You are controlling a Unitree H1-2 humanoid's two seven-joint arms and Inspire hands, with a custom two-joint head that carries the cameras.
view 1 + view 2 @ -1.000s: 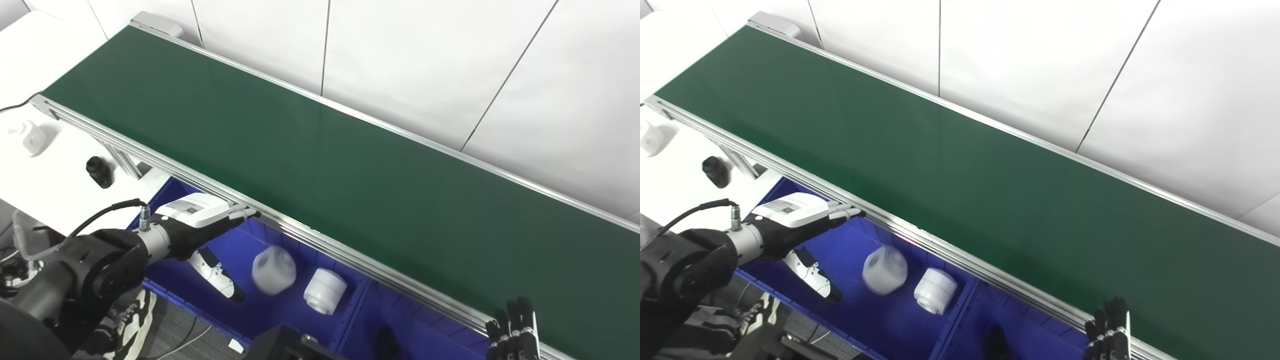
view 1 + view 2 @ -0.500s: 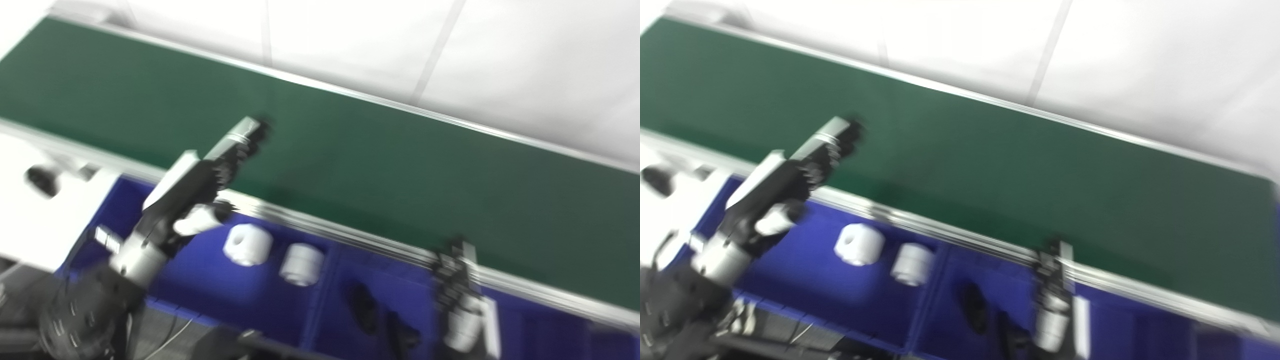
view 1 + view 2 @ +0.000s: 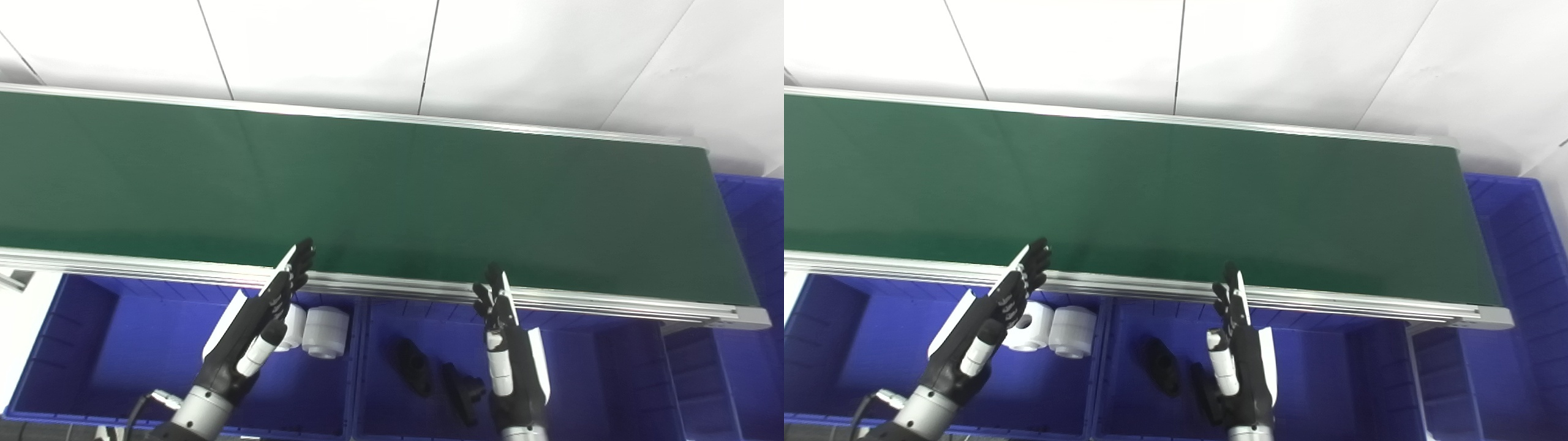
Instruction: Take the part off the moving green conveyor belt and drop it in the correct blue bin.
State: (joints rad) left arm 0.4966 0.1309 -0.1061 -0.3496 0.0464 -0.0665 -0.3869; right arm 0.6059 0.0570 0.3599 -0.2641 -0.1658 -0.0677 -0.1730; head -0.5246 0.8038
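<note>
Green conveyor belt (image 3: 392, 190) runs left to right across the scene inside silver side rails, its surface bare, ending at right. Below its near rail, a row of blue bins: left bin (image 3: 79, 343) holds 2 white cylindrical parts (image 3: 318, 331) side by side at its far right corner; middle bin (image 3: 588, 367) holds 2 black parts (image 3: 413, 365). Another blue bin (image 3: 1519, 245) sits past the belt's right end.

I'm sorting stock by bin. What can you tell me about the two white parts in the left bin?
The two white parts are short, smooth, plastic-looking cylinders side by side, apparently touching, on the floor of the left blue bin, near its right wall, just below the belt's rail. The left one shows a round hole; the left hand partly covers it.
</note>
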